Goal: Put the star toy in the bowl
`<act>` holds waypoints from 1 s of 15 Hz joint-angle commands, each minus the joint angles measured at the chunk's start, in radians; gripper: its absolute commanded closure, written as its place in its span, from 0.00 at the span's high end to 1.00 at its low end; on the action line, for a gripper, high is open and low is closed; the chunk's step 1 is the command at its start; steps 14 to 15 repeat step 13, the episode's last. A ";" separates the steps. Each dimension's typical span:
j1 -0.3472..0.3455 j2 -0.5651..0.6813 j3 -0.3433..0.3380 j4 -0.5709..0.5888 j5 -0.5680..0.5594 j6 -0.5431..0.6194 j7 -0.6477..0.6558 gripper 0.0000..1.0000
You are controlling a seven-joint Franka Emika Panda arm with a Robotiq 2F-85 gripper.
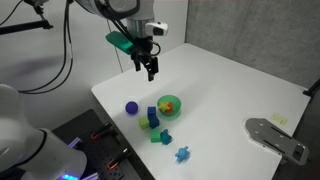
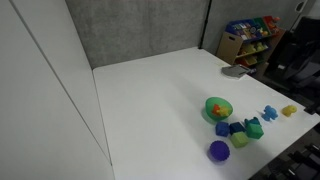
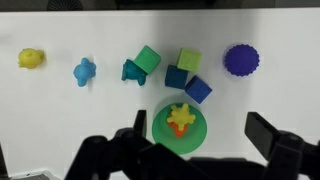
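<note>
In an exterior view the gripper [image 1: 149, 68] is seen raised well above the white table [image 1: 230, 80], up behind the bowl [image 1: 168, 105] and apart from it; how its jaws are set cannot be told from here. A yellow and orange patch, the star toy [image 1: 169, 104], is seen inside the bowl. The purple ball [image 1: 131, 107] is placed near the bowl on its side toward the table edge, a blue block [image 1: 152, 114] is set just beside the bowl, and the green star-like toy [image 1: 160, 137] and the blue spiky toy [image 1: 183, 154] are laid in front of the bowl, nearer the camera. In an exterior view from another side the bowl [image 2: 218, 107] is shown near the table's front edge, with the ball [image 2: 219, 150] in front of it and a small yellow toy [image 2: 289, 110] well apart from it; the gripper is not seen. In the wrist view the bowl [image 3: 163, 127] is seen from above with the star toy [image 3: 181, 117] lying in it. The fingers [image 3: 125, 150] are spread wide on either side of the bowl, and nothing is gripped between them. Beyond the bowl a row of toys and blocks is laid out, with the ball [image 3: 241, 59] at one end and the yellow toy [image 3: 31, 58], whose shape is unclear, at the other.
</note>
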 commanded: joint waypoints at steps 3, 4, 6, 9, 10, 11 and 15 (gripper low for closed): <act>-0.021 -0.189 0.008 0.023 -0.014 -0.145 0.017 1.00; -0.022 -0.207 0.007 0.029 -0.011 -0.161 0.015 1.00; -0.023 -0.234 0.008 0.034 -0.011 -0.181 0.014 1.00; -0.022 -0.247 0.007 0.034 -0.007 -0.182 0.012 1.00; -0.016 -0.243 0.004 0.019 0.000 -0.159 0.001 1.00; -0.016 -0.244 0.004 0.019 0.000 -0.159 0.001 1.00; -0.016 -0.241 0.004 0.016 0.000 -0.159 0.001 1.00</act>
